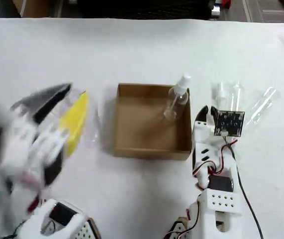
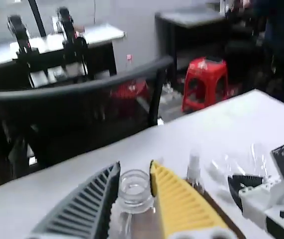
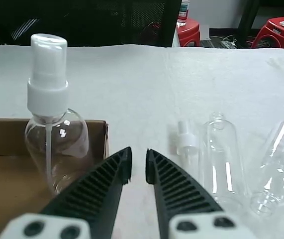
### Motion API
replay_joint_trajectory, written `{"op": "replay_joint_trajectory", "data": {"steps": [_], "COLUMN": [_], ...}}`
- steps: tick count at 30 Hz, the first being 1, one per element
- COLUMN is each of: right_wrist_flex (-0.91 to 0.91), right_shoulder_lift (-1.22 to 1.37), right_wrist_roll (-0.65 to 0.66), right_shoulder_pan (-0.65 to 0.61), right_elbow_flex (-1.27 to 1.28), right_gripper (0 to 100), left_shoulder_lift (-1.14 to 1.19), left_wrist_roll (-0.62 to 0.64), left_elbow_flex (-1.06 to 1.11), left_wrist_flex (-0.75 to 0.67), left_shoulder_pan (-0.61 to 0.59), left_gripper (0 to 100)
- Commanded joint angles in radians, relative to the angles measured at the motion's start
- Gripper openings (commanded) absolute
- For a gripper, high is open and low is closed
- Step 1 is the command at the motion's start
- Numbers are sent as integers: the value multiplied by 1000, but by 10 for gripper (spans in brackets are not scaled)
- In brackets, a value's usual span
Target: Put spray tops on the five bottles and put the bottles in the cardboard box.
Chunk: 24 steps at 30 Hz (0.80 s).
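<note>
Beside cardboard box [image 1: 151, 152], blurred left gripper [image 2: 135, 172] clamping cut-off bottle [image 2: 133, 193], right gripper [image 3: 138, 158] barely parted

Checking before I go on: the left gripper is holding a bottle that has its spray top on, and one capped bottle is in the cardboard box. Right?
Not quite. The held bottle in the left gripper has no spray top: the left wrist view shows its neck open. The rest stands: one capped bottle is in the cardboard box.
</note>
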Motion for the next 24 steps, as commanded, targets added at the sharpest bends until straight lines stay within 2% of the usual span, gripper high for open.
{"op": "replay_joint_trajectory", "data": {"steps": [1, 6, 11, 16, 21, 24], "right_wrist_flex": [-25, -25, -25, -25, -27, -27], "right_shoulder_lift": [-7, -7, -7, -7, -7, -7], "right_wrist_roll": [11, 11, 11, 11, 11, 11], "right_shoulder_pan": [2, 4, 4, 5, 5, 5], "right_elbow_flex": [-8, -8, -8, -8, -8, -8], "right_gripper": [39, 39, 39, 39, 39, 39], "left_shoulder_lift": [-318, -518, -501, -328, 13, 237], "left_wrist_roll": [8, 17, 49, 44, 48, 52], "left_elbow_flex": [431, 979, 1364, 1436, 1381, 1297], "left_wrist_flex": [-356, -876, -1359, -1600, -1797, -1835], "left_shoulder_pan": [10, 13, 61, 147, 74, 51], "left_gripper": [24, 25, 26, 25, 25, 24]}}
